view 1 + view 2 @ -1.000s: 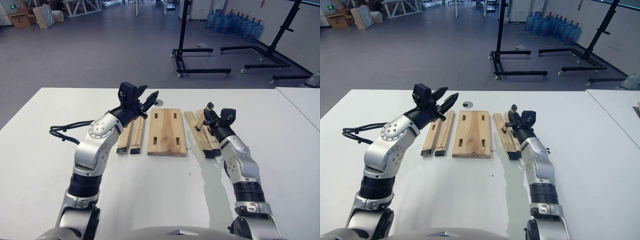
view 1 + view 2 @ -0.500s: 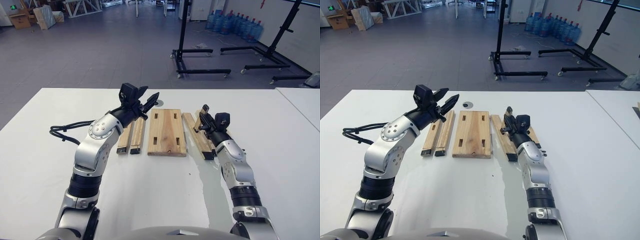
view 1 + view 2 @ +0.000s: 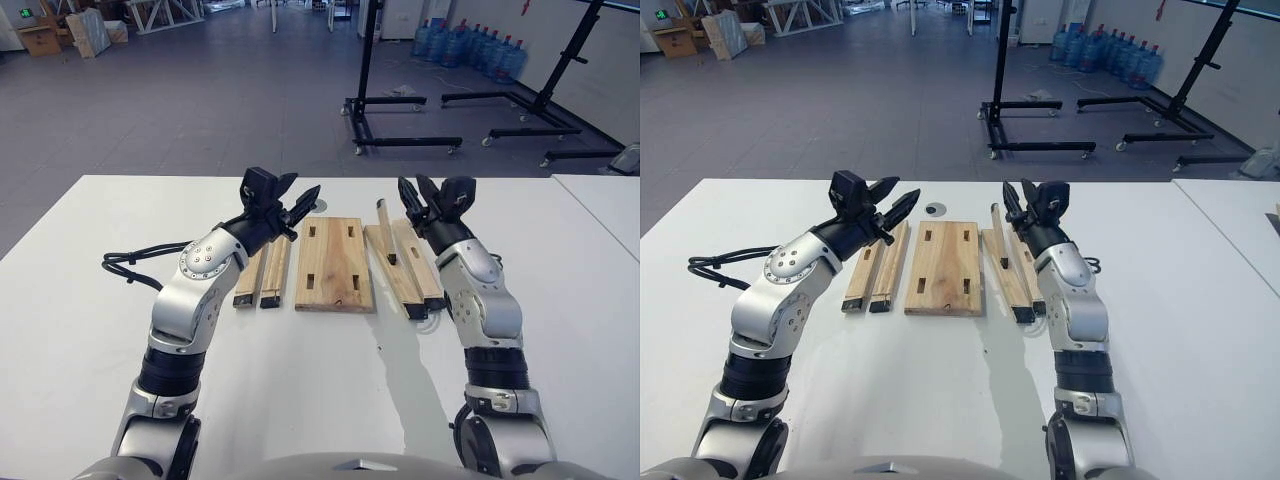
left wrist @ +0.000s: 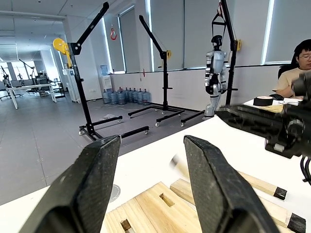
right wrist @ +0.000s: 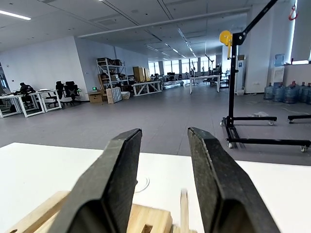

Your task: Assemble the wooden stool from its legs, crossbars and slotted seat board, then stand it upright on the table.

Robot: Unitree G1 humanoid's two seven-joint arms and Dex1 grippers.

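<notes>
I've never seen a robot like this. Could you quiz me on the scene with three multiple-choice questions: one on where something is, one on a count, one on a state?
1. Where does the seat board lie?
A. Between the left wooden pieces and the right wooden pieces
B. Held in a tool
C. Standing on legs

2. How many slots does the seat board have?
A. Two
B. Four
C. Six

3. What state is the right tool in?
A. Shut on a leg
B. Open, holding nothing
C. Pressed flat on the seat board

Answers: 1 A, it lies flat with wood on both sides; 2 B, two slots near each end; 3 B, its jaws stand apart with nothing between.
</notes>
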